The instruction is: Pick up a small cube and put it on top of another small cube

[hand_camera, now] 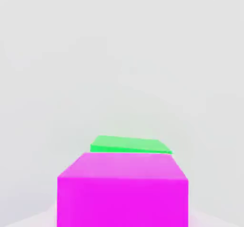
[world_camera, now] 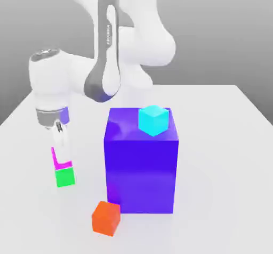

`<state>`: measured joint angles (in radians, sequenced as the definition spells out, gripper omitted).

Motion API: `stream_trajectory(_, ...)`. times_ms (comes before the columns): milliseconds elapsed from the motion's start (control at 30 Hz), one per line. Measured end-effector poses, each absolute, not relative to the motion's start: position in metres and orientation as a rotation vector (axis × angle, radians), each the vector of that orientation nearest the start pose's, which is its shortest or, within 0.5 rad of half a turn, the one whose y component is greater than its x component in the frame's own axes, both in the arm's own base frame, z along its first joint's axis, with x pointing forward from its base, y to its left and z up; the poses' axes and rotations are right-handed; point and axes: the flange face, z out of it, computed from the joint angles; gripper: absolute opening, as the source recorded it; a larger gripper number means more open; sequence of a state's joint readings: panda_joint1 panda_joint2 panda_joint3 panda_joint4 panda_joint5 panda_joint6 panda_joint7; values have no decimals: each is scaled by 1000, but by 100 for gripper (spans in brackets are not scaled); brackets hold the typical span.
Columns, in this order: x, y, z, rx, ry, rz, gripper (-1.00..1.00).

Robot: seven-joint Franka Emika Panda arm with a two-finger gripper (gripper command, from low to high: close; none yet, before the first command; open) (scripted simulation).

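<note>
The white, rounded robot arm with dark grey trim (world_camera: 109, 50) reaches down toward the exterior view's left, its white two-finger gripper (world_camera: 62, 159) pointing downward at the small magenta cube (world_camera: 63, 165). The gripper hides much of that cube, which shows directly above the small bright green cube (world_camera: 65, 177); whether their faces touch is hard to tell. Toward the exterior view's right from them stands a big purple-blue block (world_camera: 141, 173), upright and far larger than any cube. A small cyan cube (world_camera: 153, 120) rests on top of it. A small orange-red cube (world_camera: 106, 218) sits near the block's lower corner, on the pale white tabletop (world_camera: 218, 157).
</note>
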<state>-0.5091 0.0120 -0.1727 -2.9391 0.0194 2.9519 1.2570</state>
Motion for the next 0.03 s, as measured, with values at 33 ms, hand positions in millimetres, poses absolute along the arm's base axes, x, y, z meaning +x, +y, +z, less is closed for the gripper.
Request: stream_trajectory(33,254,-208,180,-1752,2605,-1,100)
